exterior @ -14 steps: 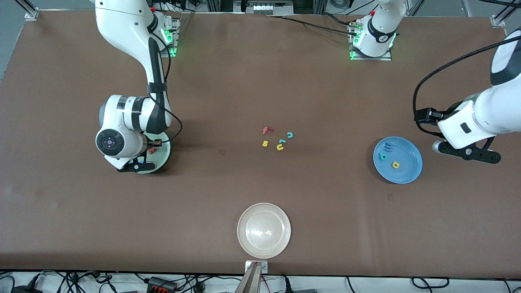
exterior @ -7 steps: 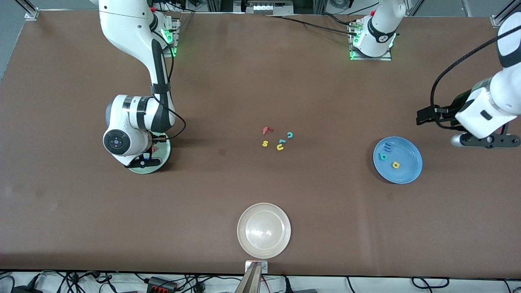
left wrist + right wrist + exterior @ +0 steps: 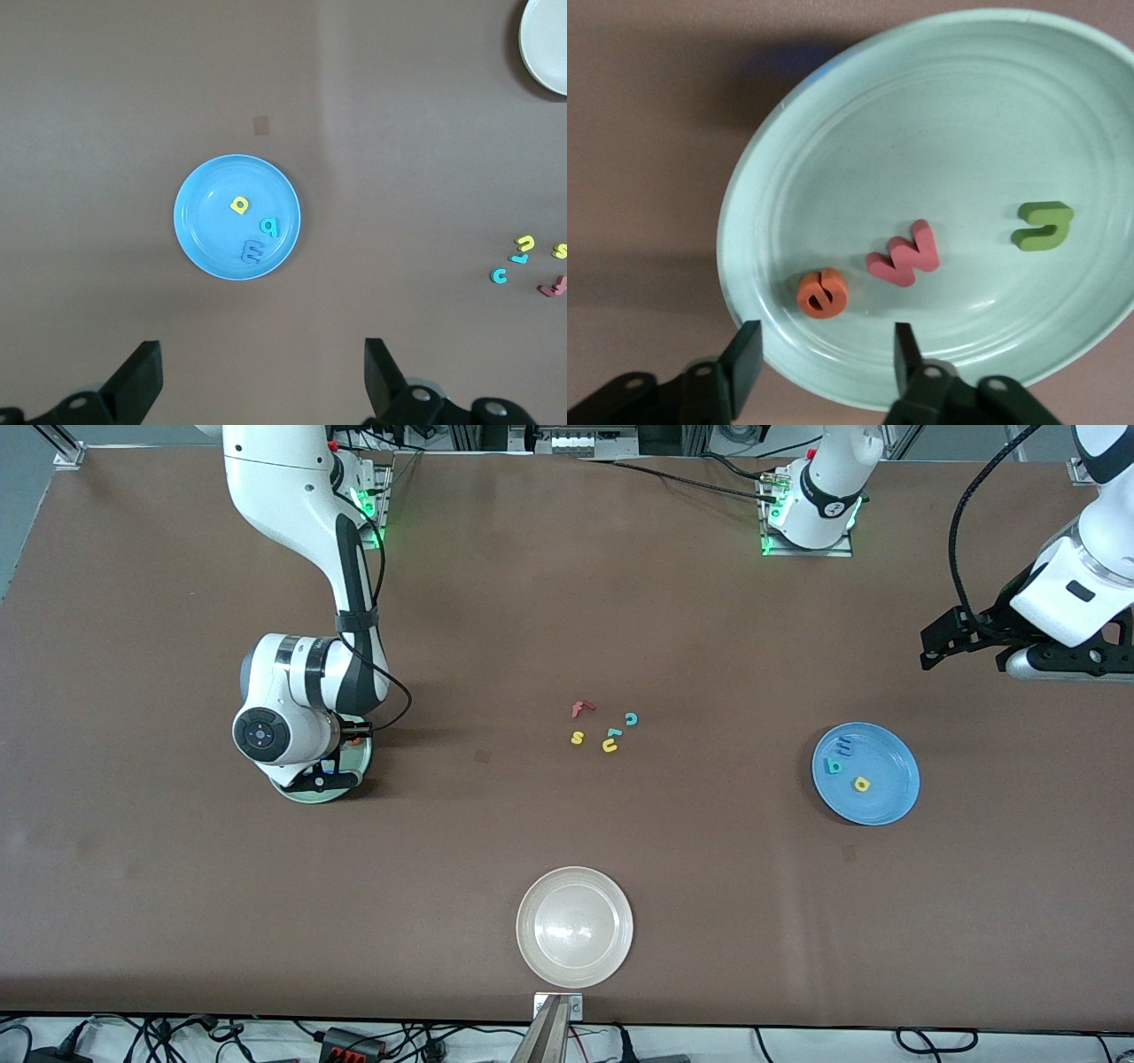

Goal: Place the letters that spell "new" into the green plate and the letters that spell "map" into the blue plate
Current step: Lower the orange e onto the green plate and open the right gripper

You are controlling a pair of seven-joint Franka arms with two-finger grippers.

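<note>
Right claw (image 3: 822, 352) open over green plate (image 3: 983, 106) (e (image 3: 823, 294), w (image 3: 904, 255), n (image 3: 1044, 225) inside); left claw (image 3: 263, 376) open above counter (image 3: 567, 602).

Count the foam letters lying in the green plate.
3 lie in the green plate, under the open right gripper: an orange e, a pinkish-red w beside it, and a green n apart from both. None seems hidden.

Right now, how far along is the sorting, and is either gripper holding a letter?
Looks finished. The green plate holds e, w and n. The blue plate holds m, a and p. Nothing in hand: the right gripper is open over the green plate's edge; the left gripper is open, high over the table beside the blue plate. The leftover letters mid-table aren't needed.
</note>
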